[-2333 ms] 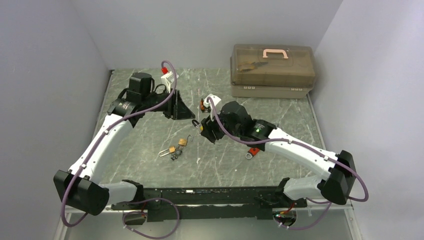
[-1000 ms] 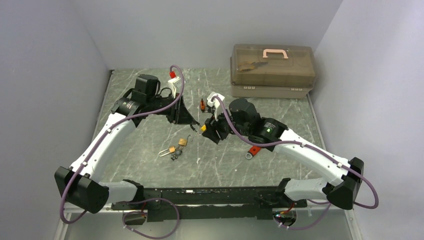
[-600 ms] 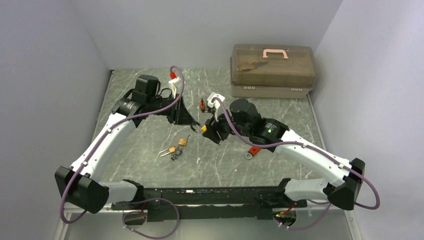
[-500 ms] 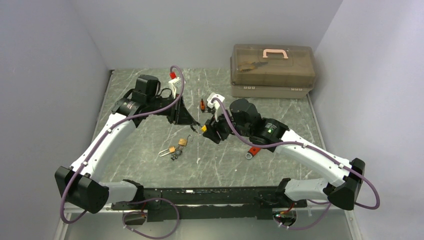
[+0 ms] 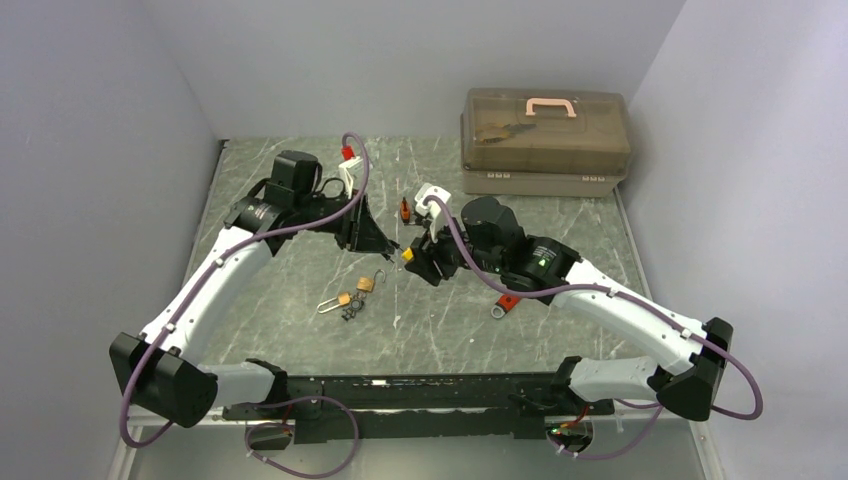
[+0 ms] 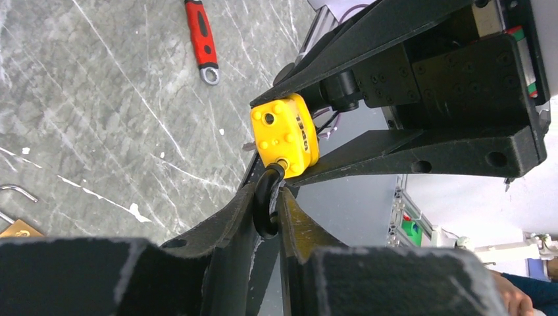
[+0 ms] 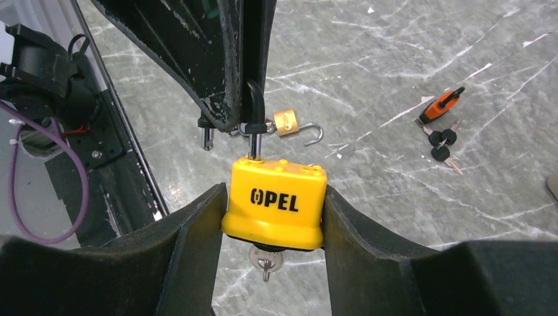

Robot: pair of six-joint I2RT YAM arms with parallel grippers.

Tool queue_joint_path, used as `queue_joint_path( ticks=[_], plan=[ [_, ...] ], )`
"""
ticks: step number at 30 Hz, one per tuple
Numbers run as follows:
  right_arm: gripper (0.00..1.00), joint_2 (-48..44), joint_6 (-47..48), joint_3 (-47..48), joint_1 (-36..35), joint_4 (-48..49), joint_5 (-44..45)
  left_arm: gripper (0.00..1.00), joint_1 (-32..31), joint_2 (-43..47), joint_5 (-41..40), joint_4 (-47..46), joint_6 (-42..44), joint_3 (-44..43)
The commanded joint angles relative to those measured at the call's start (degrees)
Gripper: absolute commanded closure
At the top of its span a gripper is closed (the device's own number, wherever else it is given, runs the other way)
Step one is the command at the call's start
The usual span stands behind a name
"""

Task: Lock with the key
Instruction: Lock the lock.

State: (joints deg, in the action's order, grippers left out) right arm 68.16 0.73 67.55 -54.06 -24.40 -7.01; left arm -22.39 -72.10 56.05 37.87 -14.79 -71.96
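From above, the yellow padlock (image 5: 408, 255) showed only as a small yellow spot between the left tool (image 5: 391, 242) and the right tool (image 5: 416, 262); its shackle and key were too small to make out there. In the right wrist view the key (image 7: 266, 262) sat mostly hidden under the padlock's body, and the top of the shackle (image 7: 253, 105) vanished behind the left tool's fingers (image 7: 217, 59). A brass padlock (image 6: 13, 229) was cut off at the left wrist picture's edge. The contents of the toolbox (image 5: 545, 130), far right on the worktop, blurred behind its tinted lid.
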Motion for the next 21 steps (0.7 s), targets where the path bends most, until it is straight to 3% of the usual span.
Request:
queue_joint_path(
  ticks=[1,6,7,9,12,14,16,21],
  plan=[
    [0.97,-2.14,1.15,4.4,-0.21,6.31,2.53,0.77,-0.72,2.04,3.6,1.07,-0.72,-0.13],
    [0.96,-1.77,1.38,4.6,-0.41,6.02,2.64,1.0,-0.72,2.61,2.86,0.6,-1.27,-0.24],
    [0.94,-1.68,1.33,4.59,-0.43,6.03,2.43,1.0,-0.72,2.7,2.82,0.35,-1.53,-0.32],
    [0.76,-1.74,1.21,4.5,-0.41,6.22,1.72,1.0,-0.72,3.33,2.39,-1.25,-2.68,-0.57],
    [0.36,-2.85,0.66,3.52,-0.34,7.88,0.33,1.0,-0.72,5.35,0.53,-5.46,-6.38,-1.21],
    [0.22,-4.35,0.07,2.21,-0.05,9.95,-0.24,1.0,-0.72,7.58,-0.73,-9.97,-10.08,-1.3],
    [0.18,-5.82,-0.62,1.22,1.5,11.94,-2.53,1.0,-0.72,9.83,-2.21,-18.46,-16.48,-0.39],
    [0.19,-8.04,-7.72,-0.63,8.66,18.61,-17.15,1.0,-0.85,13.67,-6.36,-31.09,-27.96,1.13]
  ],
)
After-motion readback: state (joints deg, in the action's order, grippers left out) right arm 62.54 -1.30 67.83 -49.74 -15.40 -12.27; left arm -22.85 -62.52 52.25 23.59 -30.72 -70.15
